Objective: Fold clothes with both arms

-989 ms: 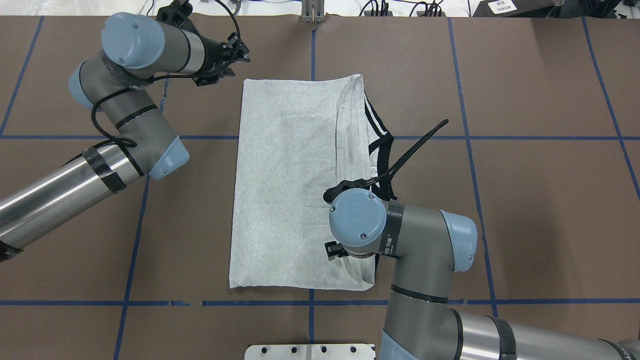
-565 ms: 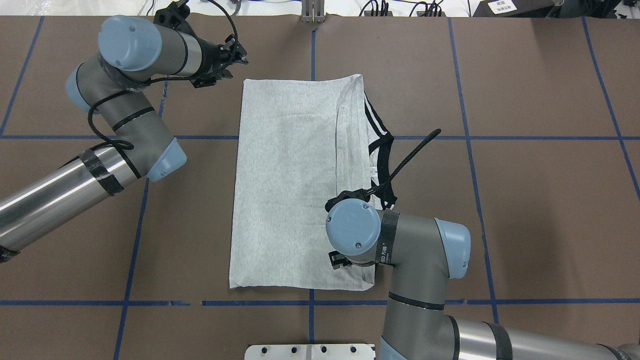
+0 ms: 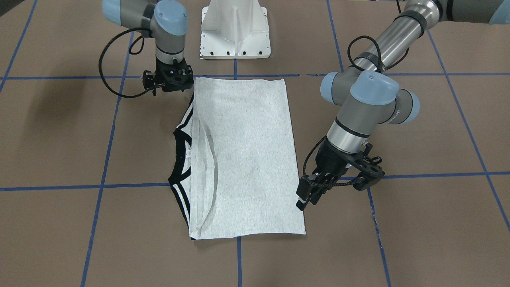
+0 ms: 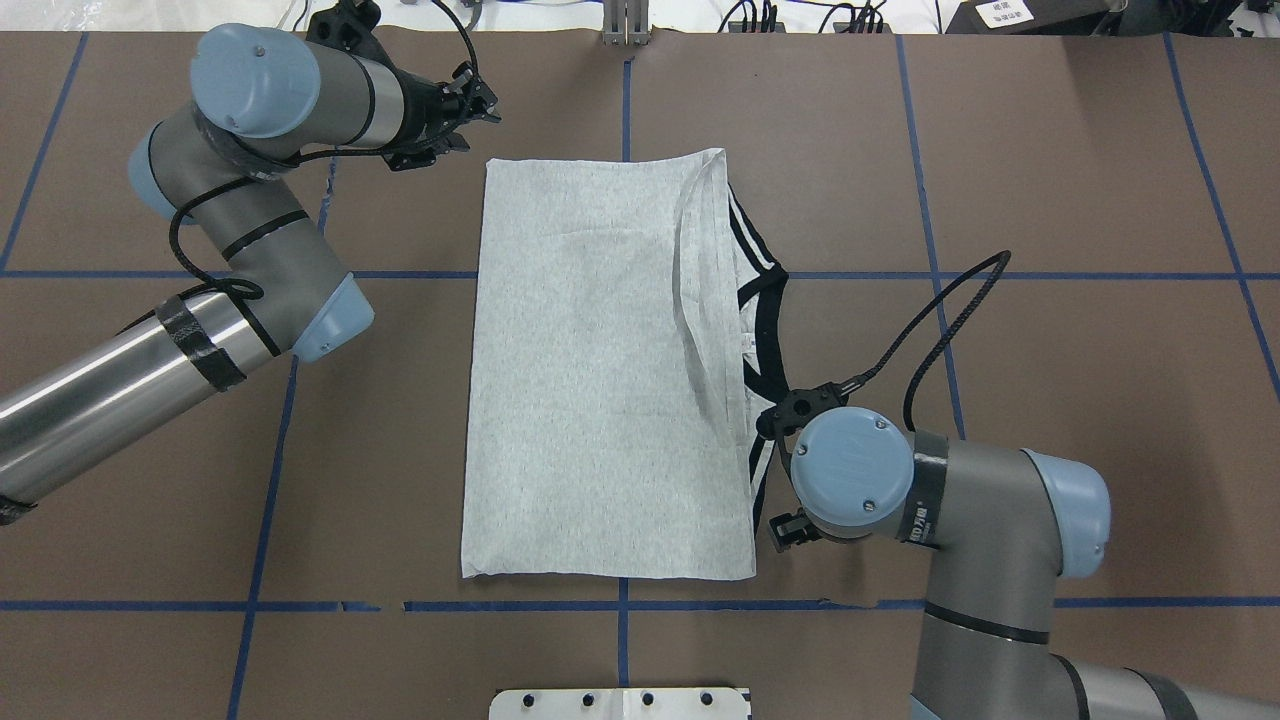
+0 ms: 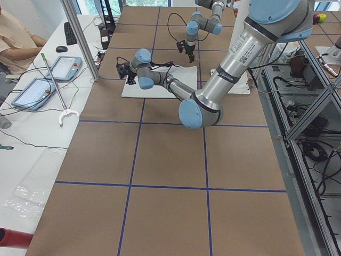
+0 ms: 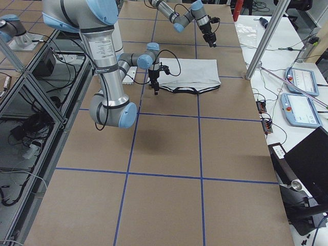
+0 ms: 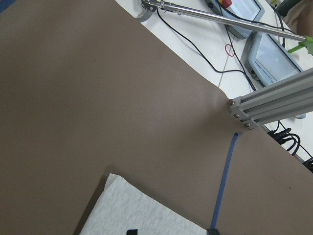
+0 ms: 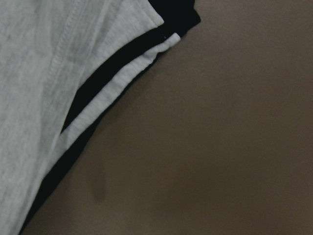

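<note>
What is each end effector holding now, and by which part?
Nothing appears held. The left end effector is beside the T-shirt, off its edge, and the right end effector beside its other edge; the cloth lies flat.

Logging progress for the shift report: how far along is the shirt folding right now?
Done: the T-shirt lies flat as a long rectangle, sides folded in, with only black-striped trim peeking out along its right edge.
In hand: nothing. The left gripper hangs open beside the far left corner and the right gripper sits beside the near right corner. Neither is holding cloth.
Left: probably the crosswise folds to shorten it.
</note>
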Available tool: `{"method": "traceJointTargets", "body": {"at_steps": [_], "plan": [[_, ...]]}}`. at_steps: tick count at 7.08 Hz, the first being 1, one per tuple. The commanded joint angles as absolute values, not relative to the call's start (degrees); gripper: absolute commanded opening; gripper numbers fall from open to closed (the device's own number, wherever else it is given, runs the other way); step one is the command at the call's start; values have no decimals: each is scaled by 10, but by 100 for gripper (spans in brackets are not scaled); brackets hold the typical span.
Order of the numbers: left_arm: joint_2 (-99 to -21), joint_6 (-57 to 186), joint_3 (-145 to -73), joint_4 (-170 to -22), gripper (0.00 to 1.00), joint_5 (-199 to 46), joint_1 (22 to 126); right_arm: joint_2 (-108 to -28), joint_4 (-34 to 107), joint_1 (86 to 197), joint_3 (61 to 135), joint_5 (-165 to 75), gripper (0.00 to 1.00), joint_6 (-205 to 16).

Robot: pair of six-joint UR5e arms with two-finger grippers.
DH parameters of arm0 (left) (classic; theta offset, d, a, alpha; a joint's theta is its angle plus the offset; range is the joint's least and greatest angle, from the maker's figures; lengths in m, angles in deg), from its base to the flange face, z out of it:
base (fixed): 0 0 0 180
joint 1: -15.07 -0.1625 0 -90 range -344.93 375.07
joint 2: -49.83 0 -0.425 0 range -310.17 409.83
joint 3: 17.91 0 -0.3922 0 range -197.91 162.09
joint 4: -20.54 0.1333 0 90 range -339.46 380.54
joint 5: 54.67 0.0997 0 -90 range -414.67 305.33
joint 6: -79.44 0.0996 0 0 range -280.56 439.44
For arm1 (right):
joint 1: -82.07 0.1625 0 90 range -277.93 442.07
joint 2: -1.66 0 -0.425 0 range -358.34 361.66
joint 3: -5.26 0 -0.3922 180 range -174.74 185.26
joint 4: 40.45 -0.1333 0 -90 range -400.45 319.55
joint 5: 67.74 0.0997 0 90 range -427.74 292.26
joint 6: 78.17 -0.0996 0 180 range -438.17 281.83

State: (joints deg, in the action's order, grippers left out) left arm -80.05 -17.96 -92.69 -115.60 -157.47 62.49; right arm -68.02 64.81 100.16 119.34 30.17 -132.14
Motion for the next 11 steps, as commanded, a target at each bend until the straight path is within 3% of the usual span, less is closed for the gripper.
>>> {"method": "traceJointTargets", "body": {"at_steps": [1,2,7,9,11], "plan": [[-801,-179,-930,-1153,56,-1575,627,-663,648,991,1208,301,100,-1370],[-800,-179,-930,-1153,56,-1575,628,-631,646,1011,1187,300,100,-1383],[-779,-178,-956,-1153,56,-1595,631,-431,553,1118,890,300,100,-1350],[-775,-178,-960,-1153,56,-1595,632,-424,497,1146,811,300,100,-1299],[-763,-178,-973,-1153,56,-1607,632,-458,501,1200,831,344,100,-1241]]}}
